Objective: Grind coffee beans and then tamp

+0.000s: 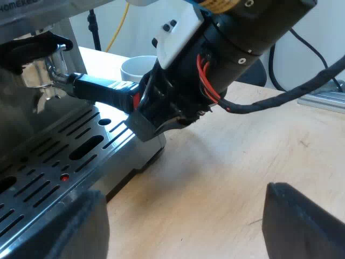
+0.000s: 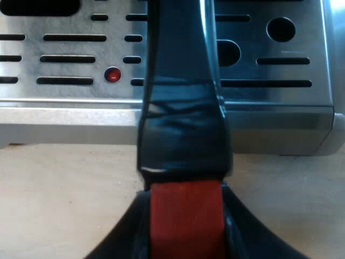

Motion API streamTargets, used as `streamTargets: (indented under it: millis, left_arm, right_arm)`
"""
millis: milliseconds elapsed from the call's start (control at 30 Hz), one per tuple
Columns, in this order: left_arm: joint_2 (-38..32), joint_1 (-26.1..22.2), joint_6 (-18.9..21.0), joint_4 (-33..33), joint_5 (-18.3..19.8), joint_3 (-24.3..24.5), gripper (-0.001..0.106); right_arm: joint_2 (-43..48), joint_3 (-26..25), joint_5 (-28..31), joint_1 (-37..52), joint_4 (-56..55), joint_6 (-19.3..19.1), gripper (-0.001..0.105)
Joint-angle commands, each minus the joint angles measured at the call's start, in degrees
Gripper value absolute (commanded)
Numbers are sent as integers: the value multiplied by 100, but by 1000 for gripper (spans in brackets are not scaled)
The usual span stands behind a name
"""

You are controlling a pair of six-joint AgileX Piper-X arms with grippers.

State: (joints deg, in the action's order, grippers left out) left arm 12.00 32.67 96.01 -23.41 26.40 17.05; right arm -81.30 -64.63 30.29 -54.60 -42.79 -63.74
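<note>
- left gripper (image 1: 178, 197): fingers (image 1: 302, 221) spread wide, gap sits over bare wooden table (image 1: 232, 162), gripping nothing.
- it hangs low over the table, just beside the edge of the drip tray (image 1: 59, 156) of the coffee machine (image 1: 32, 21). No contact with the tray.
- holder (image 1: 39, 73): metal head at the machine's front, above the drip tray. Dark handle (image 1: 99, 89) sticks out roughly level, past the tray's edge.
- holder vs left gripper: well apart. Holder is higher and farther out than the fingers, nowhere near the gap.
- mug (image 1: 136, 67): white, on the table beyond the handle, partly hidden by the right arm.
- right gripper (image 2: 185, 195): pressed together on the holder, pinching the handle at its red end (image 2: 186, 229).
- holder vs right gripper: the handle runs straight out from between the fingers toward the machine. One black finger lies against each side of the red end, touching. Dark part of the handle starts just past the fingertips.
- under the handle in the right wrist view: table, then the tray's steel front lip, then the slotted grille. A red dot (image 2: 112, 74) sits among the slots, off to one side of the handle.
</note>
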Motion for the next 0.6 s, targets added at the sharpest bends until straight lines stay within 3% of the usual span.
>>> streamTargets:
  millis: [33, 133, 500, 600]
  left_arm:
    - [-40, 30, 68, 54, 40, 11, 62]
    - [-40, 30, 68, 54, 40, 11, 62]
    - [-40, 30, 68, 54, 40, 11, 62]
    - [-40, 30, 68, 54, 40, 11, 62]
  right_arm:
    - [146, -51, 102, -108, -131, 34, 0]
    - [146, -51, 81, -108, -170, 227, 0]
    - [212, -35, 355, -355, -292, 295, 0]
    - [211, 18, 387, -445, -292, 526, 0]
